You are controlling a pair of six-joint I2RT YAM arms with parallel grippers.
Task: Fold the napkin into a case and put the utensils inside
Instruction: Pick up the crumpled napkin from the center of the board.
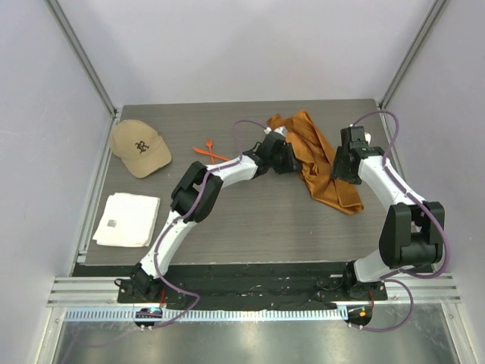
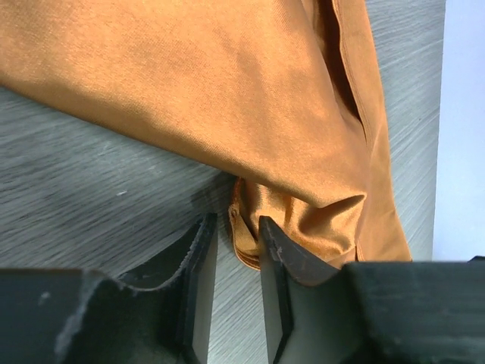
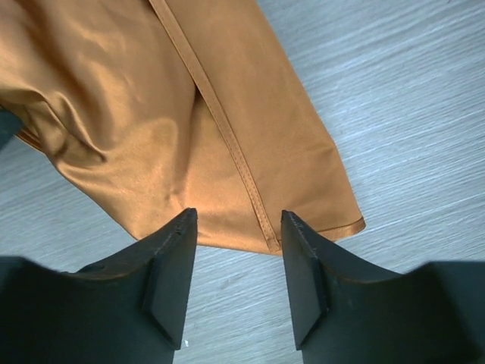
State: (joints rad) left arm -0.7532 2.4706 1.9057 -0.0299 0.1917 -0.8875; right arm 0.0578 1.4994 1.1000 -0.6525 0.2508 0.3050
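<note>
The napkin (image 1: 322, 178) lies well to the right of the cap (image 1: 140, 148), at the far right of the table (image 1: 250, 220). It is a loose, rumpled heap with overlapping layers, not yet a flat square and nowhere near a case. The 2 utensils (image 1: 211, 152) sit crossed between the cap and the napkin, nearer the cap and untouched. That fits the order of the job: they can only go in once a sleeve exists. The towel (image 1: 127, 220) lies on the near side of the cap and takes no part.

Both arms reach to the cloth from opposite sides, probably so that it can be pulled out flat between them. The left fingers (image 2: 198, 288) are on the side of the napkin facing the cap. They stand at a narrow gap, low to the table, with a doubled hem of the cloth right at their tips. They do not look clamped on it, since bare table shows between them. Such a narrow set suits nipping a thin edge without gathering extra layers.

The right fingers (image 3: 170, 280) are on the side away from the cap. They are spread wide and hold nothing, poised over a hemmed edge that runs between the tips toward a corner. The wide spread leaves room to straddle that hem before closing.

My reading is that the step in hand is finding 2 edges to spread the napkin, so the task is at an early stage.
</note>
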